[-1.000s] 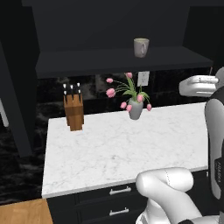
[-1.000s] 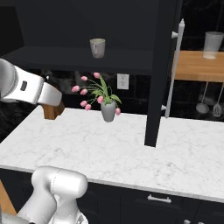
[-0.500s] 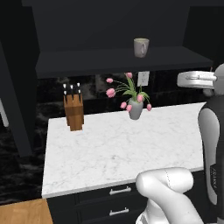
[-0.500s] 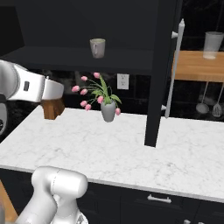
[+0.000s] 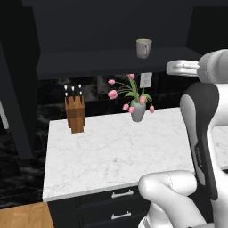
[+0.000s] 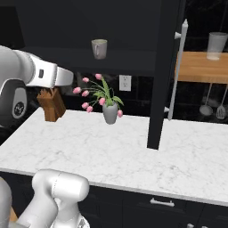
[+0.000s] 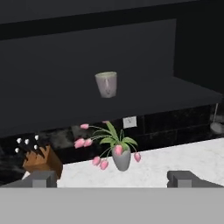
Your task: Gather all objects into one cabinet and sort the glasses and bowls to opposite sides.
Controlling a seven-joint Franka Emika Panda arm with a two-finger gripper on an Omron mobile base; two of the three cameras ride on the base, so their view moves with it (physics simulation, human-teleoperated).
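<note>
1. Since a second ago your arm's upper section has swung: in the left base view the white forearm sits higher and nearer the middle of the frame, and in the right base view it reaches further right, its end now in front of the knife block (image 6: 51, 104). Counter items have not shifted.
2. Your gripper (image 7: 112, 178) has its jaws spread wide, holding nothing; in the hand view the two dark fingertips (image 7: 39, 178) stand far apart at the bottom edge.
3. You are looking straight into the black cabinet (image 7: 65, 57). One grey-beige mug (image 7: 106, 84) stands upright on the dark shelf, pale greenish inside, well above the counter and apart from the gripper.
4. Same mug from the base cameras: left base view (image 5: 143, 48), right base view (image 6: 99, 48), alone on that shelf.
5. Cabinet door (image 6: 164, 67) hangs open, edge-on in the right base view, its long white bar handle (image 6: 177, 71) facing right.
6. Below the shelf on the white marble counter (image 5: 111, 156): a grey vase of pink tulips (image 5: 136, 104) near the back wall, the wooden knife block to its left, well apart.
7. Behind the door, a wooden shelf (image 6: 202, 67) carries a clear glass (image 6: 217, 45); ladles (image 6: 213, 102) hang beneath it.
8. Black drawers with silver handles (image 5: 120, 205) run under the counter front.
</note>
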